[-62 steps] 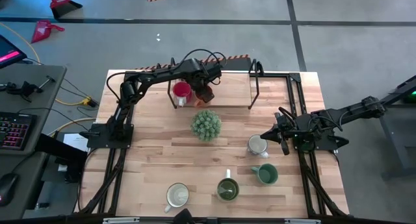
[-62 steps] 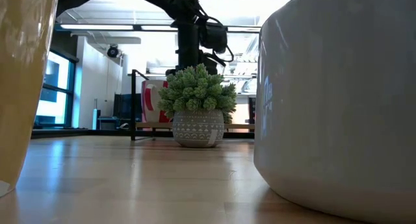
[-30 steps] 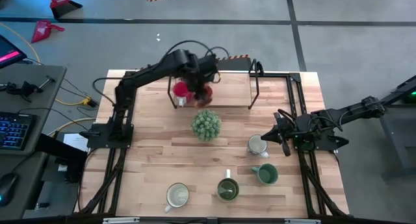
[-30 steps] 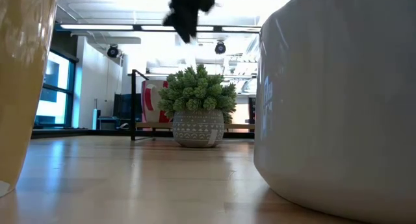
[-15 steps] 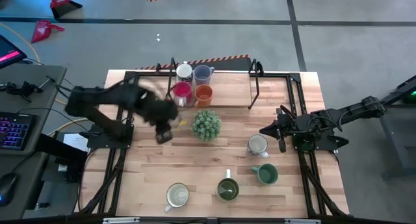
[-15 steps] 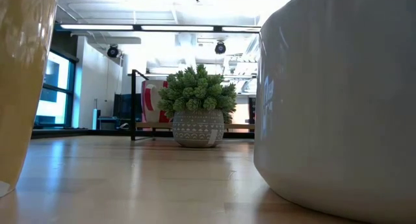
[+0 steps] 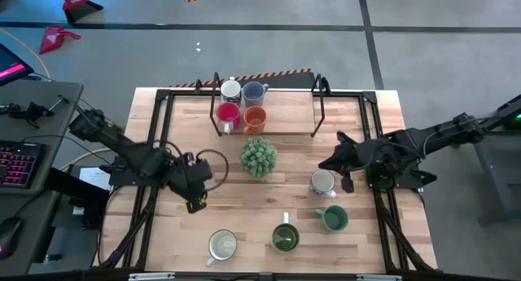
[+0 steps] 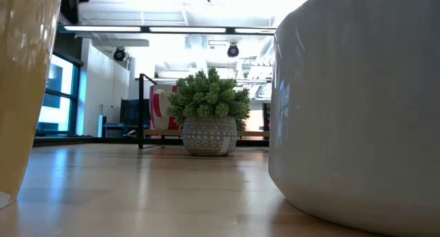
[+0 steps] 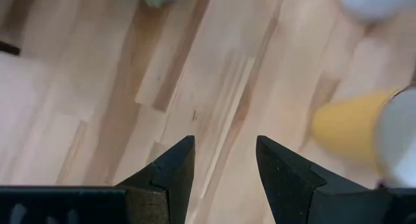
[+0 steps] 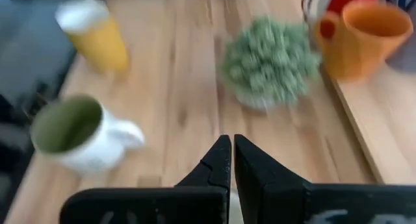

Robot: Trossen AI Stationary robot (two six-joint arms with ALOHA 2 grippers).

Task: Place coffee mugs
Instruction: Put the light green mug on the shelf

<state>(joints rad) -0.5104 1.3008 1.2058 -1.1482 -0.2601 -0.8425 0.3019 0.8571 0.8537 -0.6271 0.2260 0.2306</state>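
1. Centrally, spiky plant (image 7: pixel 258 156) between the rack (image 7: pixel 317 110) at upper centre and lower mugs.
2. Eight mugs counted: four on rack, including red mug (image 7: pixel 227 114); four lower right and bottom.
3. Left gripper (image 7: pixel 195 201) lower left, parted, empty; right gripper (image 7: pixel 327 164) shut, empty, beside grey mug (image 7: pixel 322 182).

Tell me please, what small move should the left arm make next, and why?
Probably lower toward the cream mug. The left gripper is open and empty above bare wood, four mugs already stand on the rack, and this mug is nearest.

A spiky green plant (image 7: pixel 258 156) stands mid-table (image 7: pixel 244 208) before a black rack (image 7: pixel 319 102).
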